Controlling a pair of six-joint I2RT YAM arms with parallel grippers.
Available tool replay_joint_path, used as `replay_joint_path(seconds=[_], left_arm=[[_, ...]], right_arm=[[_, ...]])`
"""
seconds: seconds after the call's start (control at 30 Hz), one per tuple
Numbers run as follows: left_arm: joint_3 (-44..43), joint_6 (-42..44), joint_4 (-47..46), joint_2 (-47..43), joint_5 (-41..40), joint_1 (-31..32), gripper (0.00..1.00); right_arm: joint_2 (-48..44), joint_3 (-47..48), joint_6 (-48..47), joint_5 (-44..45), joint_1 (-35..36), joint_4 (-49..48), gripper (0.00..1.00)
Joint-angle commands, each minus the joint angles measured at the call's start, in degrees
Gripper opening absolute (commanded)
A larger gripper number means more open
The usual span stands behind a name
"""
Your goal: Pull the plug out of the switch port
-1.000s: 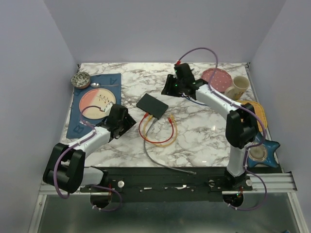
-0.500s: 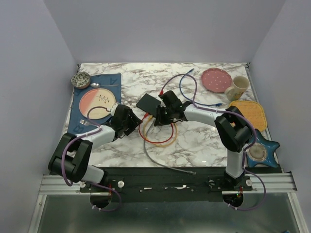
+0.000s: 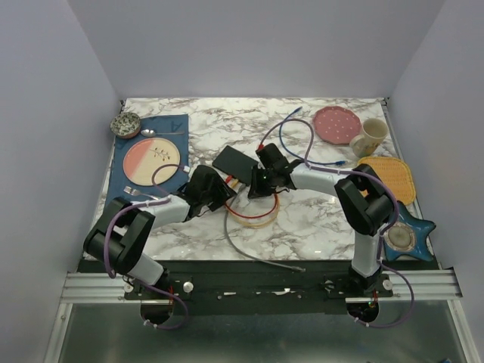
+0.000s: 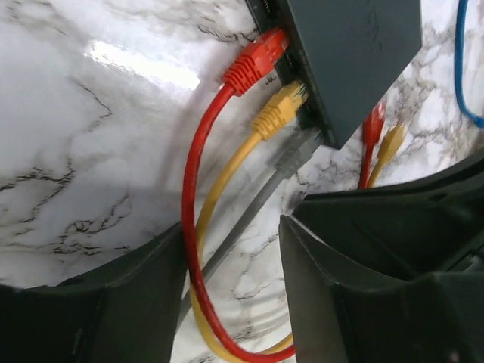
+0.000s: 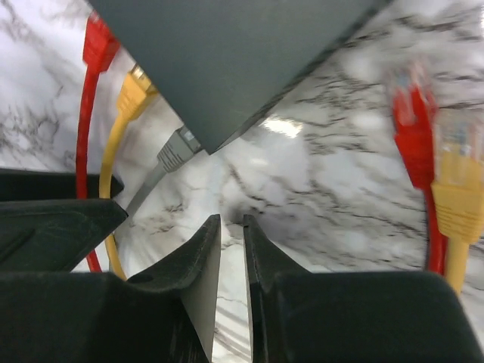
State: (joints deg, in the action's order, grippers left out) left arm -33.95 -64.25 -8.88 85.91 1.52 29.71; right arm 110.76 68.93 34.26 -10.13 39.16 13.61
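Note:
The switch point(image 3: 234, 162) is a flat black box in mid-table. Along its near edge point(image 4: 355, 53) sit a red plug point(image 4: 253, 64), a yellow plug point(image 4: 278, 110) and a grey plug point(image 4: 295, 151). My left gripper point(image 4: 233, 227) is open just short of those plugs point(image 3: 219, 190), with the red and yellow cables running between its fingers, close to the left one. My right gripper point(image 5: 231, 219) hovers low by the switch's corner point(image 3: 257, 184), jaws only a narrow slit apart and empty. Loose red point(image 5: 412, 121) and yellow point(image 5: 457, 174) plug ends lie to its right.
A grey cable point(image 3: 257, 253) trails toward the front edge. A blue cable point(image 3: 302, 144) loops behind the right arm. A pink plate point(image 3: 336, 125), mug point(image 3: 368, 136) and yellow mat point(image 3: 393, 175) stand at right. A blue placemat point(image 3: 117, 193) with a plate lies at left.
The right arm swung from the back of the table down to the switch's near side and its jaws narrowed. The left gripper slid right over the cable loop toward the plugs.

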Motion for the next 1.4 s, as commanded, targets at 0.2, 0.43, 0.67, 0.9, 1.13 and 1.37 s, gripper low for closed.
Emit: replay_joint_path(seconds=[0.2,0.43,0.67,0.9,1.13,1.37], left_arm=[[-1.3,0.3,-3.9,10.1,9.1,4.9,0.44],[-0.7,1.2,1.8,4.8,3.0,3.6,0.48],[1.3,3.3,10.5,-9.0,-5.7,-3.0,0.65],[4.8,2.6,-8.8,-5.8,9.3,-10.7,0.68],[6.2,-4.1,-32.6,6.4,19.7,-11.2,0.62],[5.4,-10.1,-49.3,17.8,21.5,-11.2,0.62]], right_arm=[[-8.4,-3.5,0.0,11.4,-2.2,2.5,0.27],[-13.1,-1.9,-1.6,14.2,-2.2,4.2,0.28],[-9.0,5.4,-2.5,13.2,-2.2,4.9,0.28],[0.3,14.9,-0.3,2.7,-3.9,3.2,0.24],[7.3,17.9,4.6,-8.6,-6.9,-1.3,0.14],[10.4,10.2,13.0,-21.4,-11.4,-19.0,0.06]])
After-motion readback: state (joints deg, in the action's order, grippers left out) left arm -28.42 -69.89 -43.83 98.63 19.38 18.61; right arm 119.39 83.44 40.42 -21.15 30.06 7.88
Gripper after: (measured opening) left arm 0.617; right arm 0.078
